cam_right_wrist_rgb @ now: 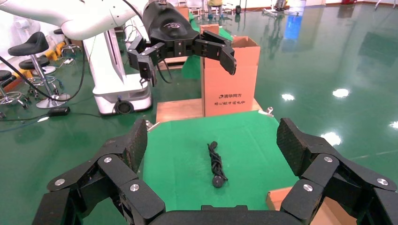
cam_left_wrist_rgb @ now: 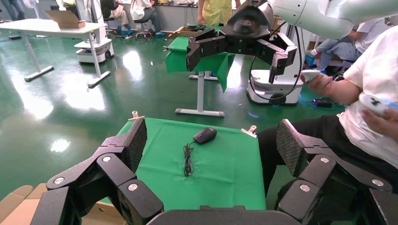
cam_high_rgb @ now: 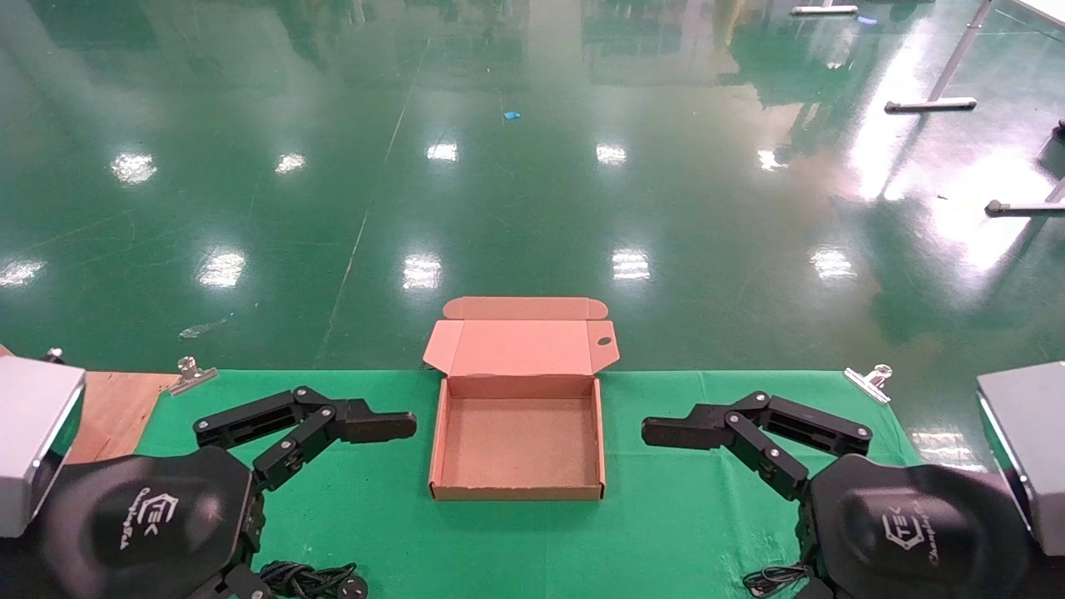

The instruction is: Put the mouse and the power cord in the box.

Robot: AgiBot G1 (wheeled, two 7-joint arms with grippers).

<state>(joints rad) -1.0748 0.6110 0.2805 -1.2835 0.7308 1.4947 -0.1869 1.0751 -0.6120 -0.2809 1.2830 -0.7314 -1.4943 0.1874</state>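
Both sets of fingers released; lower right gripper point(cam_right_wrist_rgb: 206, 154) squarely over small black oval mouse point(cam_left_wrist_rgb: 205, 135), avoiding its thin wire, before the shallow brown cardboard box point(cam_high_rgb: 517, 491).

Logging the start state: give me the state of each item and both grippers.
box: lid open, nothing inside, on the green cloth
mouse: on the cloth, outside the box, untouched
power cord: lying bundled on the cloth, outside the box
left gripper: open, holds nothing
right gripper: open, holds nothing

Open brown box point(cam_high_rgb: 517, 491) mid-cloth; black mouse point(cam_left_wrist_rgb: 205, 135) and coiled power cord point(cam_right_wrist_rgb: 216, 164) outside it
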